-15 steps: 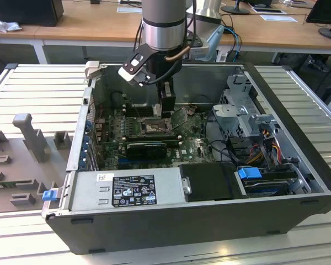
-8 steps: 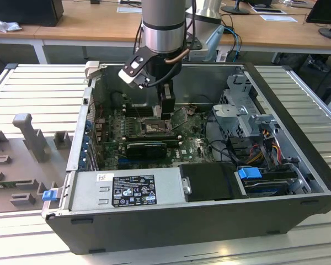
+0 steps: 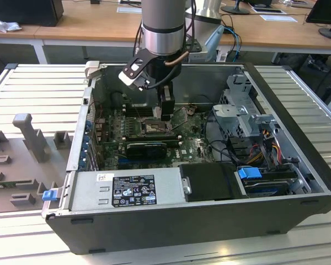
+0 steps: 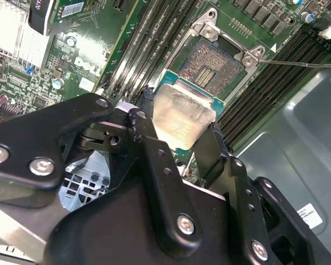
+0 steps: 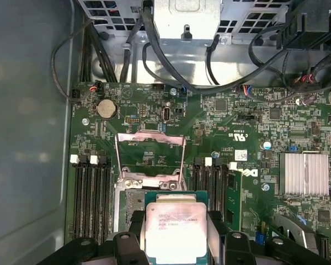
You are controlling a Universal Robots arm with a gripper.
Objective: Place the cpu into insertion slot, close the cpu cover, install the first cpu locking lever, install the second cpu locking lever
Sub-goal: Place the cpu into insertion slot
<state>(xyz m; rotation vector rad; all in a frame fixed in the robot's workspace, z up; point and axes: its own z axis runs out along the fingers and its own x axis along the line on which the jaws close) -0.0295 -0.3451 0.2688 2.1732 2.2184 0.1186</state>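
My gripper is shut on the cpu, a pale silver square chip on a green carrier, held by two opposite edges between the black fingers. The chip hangs just above and beside the insertion slot, whose dark pin field lies bare inside its metal rim. In the first wrist view the cpu covers most of the insertion slot, and the cpu cover stands open beyond it. In the exterior view the gripper reaches down into the open computer case over the insertion slot.
Black memory slots flank the socket on both sides. A thin locking lever sticks out past the socket. A finned heatsink, black cables, the drive cage and the power supply crowd the case.
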